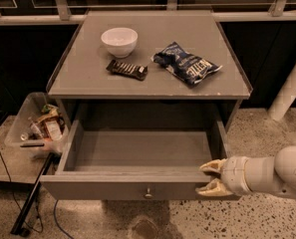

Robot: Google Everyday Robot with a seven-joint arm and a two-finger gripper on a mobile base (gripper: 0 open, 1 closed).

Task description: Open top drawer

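The drawer [122, 187] of the grey cabinet is pulled far out. Its inside shows and holds nothing. A small round metal knob [148, 193] sits at the centre of its front panel. My gripper [207, 178] is at the drawer's right front corner, coming in from the right on a white arm. Its two yellowish fingers [213, 166] are closed on the top edge of the front panel and grip it. No other drawers show under the open one.
On the cabinet top [87, 78] stand a white bowl [119, 41], a dark snack bar [127, 69] and a blue chip bag [186, 67]. A clear bin of trash [35, 126] sits at the left on the floor. A white post [289, 88] stands at the right.
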